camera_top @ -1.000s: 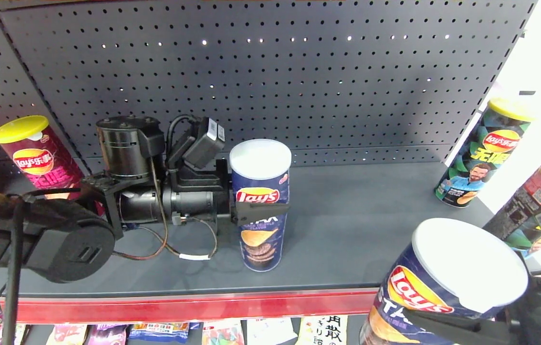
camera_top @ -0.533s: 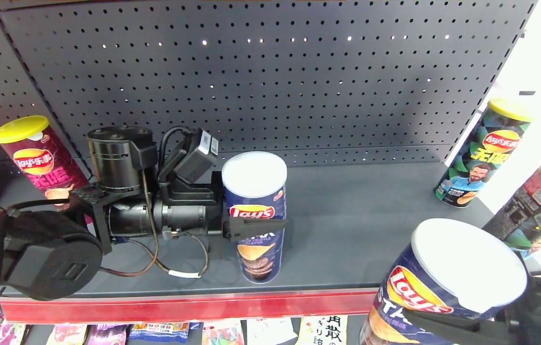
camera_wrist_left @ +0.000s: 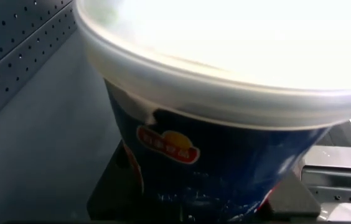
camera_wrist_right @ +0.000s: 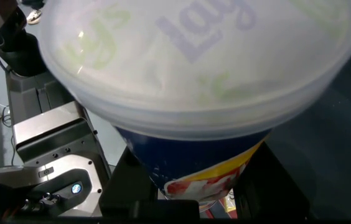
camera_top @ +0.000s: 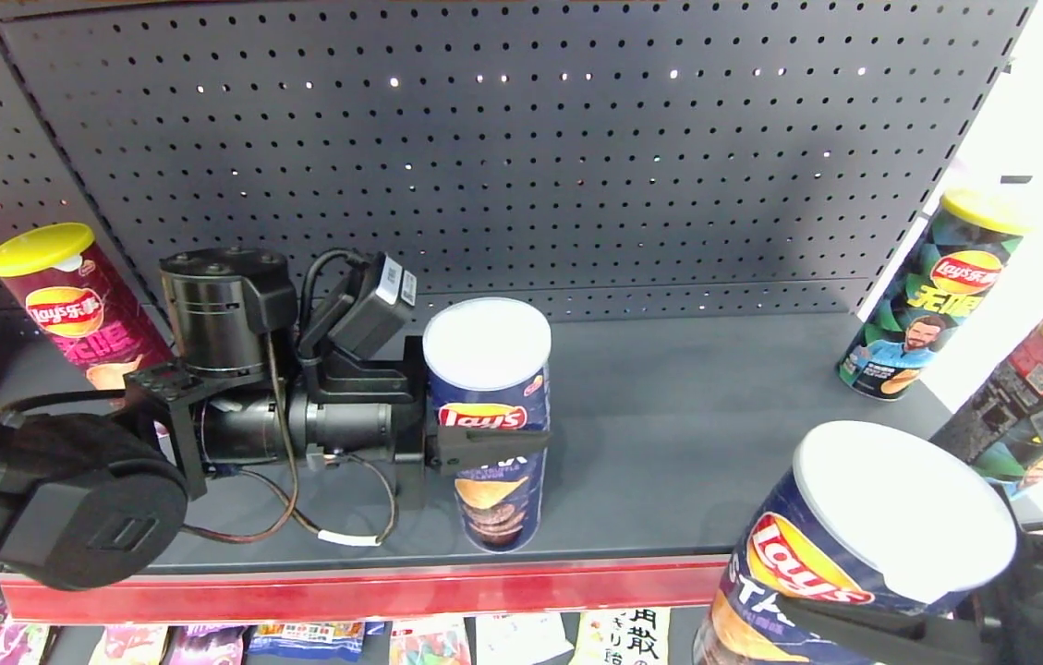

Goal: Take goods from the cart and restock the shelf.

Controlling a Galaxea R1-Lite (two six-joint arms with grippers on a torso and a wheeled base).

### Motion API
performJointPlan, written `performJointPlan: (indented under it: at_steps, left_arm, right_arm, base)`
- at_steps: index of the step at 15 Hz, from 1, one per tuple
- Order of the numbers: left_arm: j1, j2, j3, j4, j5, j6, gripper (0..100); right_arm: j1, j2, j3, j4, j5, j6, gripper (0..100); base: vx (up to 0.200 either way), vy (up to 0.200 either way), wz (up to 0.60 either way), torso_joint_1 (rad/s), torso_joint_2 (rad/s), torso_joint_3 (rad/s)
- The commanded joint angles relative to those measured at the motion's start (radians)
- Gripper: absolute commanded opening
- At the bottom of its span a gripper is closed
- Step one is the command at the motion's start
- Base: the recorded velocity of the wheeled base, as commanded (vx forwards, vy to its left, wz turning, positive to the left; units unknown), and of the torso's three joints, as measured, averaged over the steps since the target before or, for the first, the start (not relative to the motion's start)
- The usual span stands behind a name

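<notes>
The left pincer (camera_top: 488,440) is clamped on a blue can (camera_top: 495,503), upright at the near edge of the shelf (camera_top: 687,443), left of centre. The right pincer (camera_top: 863,621) grips a second can (camera_top: 881,517), tilted, at near right.

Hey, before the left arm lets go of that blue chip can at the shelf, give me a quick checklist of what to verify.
1. Left tool shut on the blue can: ok.
2. Can upright: ok.
3. Can's base resting on the shelf: cannot tell.
4. Base well back from the red front lip: not ok, it's right at the edge.
5. Clear of the pink can and green can: ok, apart from both.
6. Right tool holding the second blue can: ok.
</notes>
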Motion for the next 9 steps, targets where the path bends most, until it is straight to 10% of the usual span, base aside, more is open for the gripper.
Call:
performJointPlan:
  at_steps: [1, 9]
  left_arm:
    - [-0.002, -0.012, 0.014, 0.002, 0.002, -0.006, 0]
    - [-0.016, -0.027, 0.057, 0.002, -0.003, -0.011, 0]
  right_arm:
    - [0.0, 0.0, -0.001, -0.001, 0.0, -0.001, 0]
    - [0.0, 0.0, -0.002, -0.001, 0.0, -0.001, 0]
  base:
    - [0.0, 0.0, 0.0, 0.0, 0.0, 0.0]
    - [0.0, 0.0, 0.0, 0.0, 0.0, 0.0]
